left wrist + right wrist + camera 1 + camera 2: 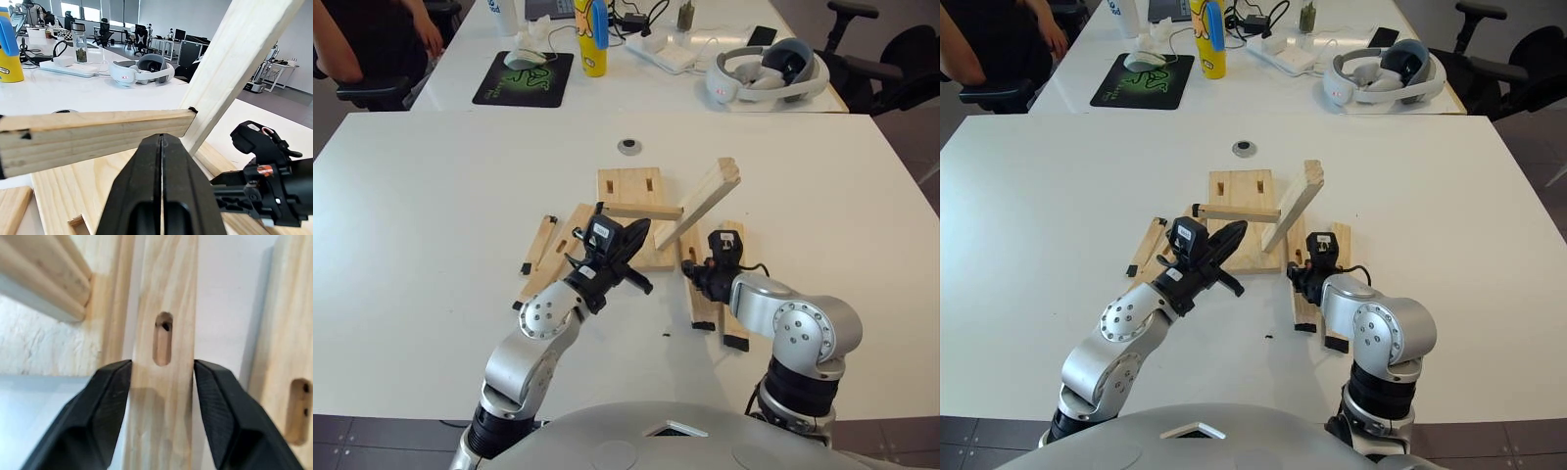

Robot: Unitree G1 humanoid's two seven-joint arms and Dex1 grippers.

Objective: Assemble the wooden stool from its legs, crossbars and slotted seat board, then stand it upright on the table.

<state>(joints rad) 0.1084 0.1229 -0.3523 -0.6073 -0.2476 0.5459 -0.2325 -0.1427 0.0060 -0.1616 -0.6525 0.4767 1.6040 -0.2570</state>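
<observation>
The slotted seat board (628, 184) lies flat at the table's middle. A crossbar (641, 210) runs over it and joins a leg (705, 201) that leans up to the right; both are close in the left wrist view, crossbar (93, 139) and leg (234, 63). My left gripper (631, 240) is shut just under the crossbar, holding nothing. My right gripper (693, 274) is open, its fingertips on either side of a slotted leg (166, 396) lying flat on the table. Another leg (734, 294) lies just right of it. A thin bar (540, 245) and a leg (558, 257) lie to the left.
A round black grommet (628, 147) sits in the table behind the board. A tiny dark bit (667, 335) lies near the front. The far desk holds a headset (769, 73), a yellow bottle (592, 37) and a mouse pad (524, 78).
</observation>
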